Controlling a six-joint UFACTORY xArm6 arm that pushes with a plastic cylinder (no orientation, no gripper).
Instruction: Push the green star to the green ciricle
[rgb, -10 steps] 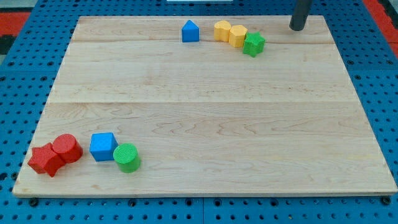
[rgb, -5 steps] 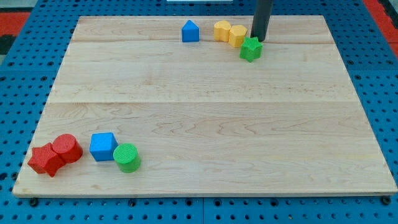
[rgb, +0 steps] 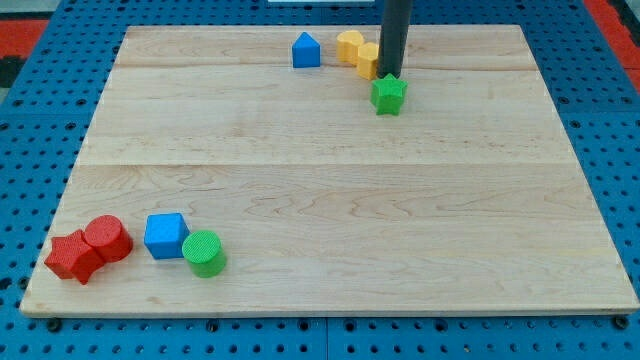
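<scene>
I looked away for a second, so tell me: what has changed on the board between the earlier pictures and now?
My tip swept in from the view's top right and now sits just above the green star, which it has nudged down and left, away from the yellow blocks. The blue house-shaped block, green circle, blue cube and red blocks stayed put.

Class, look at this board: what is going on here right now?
A robot arm's dark rod is pushing the green star across a wooden board. My tip sits right at the star's top edge, beside the two yellow blocks near the view's top. The star's goal, the green circle, lies far off at the view's bottom left, next to a blue cube. So the star has about half the board to cross.
</scene>
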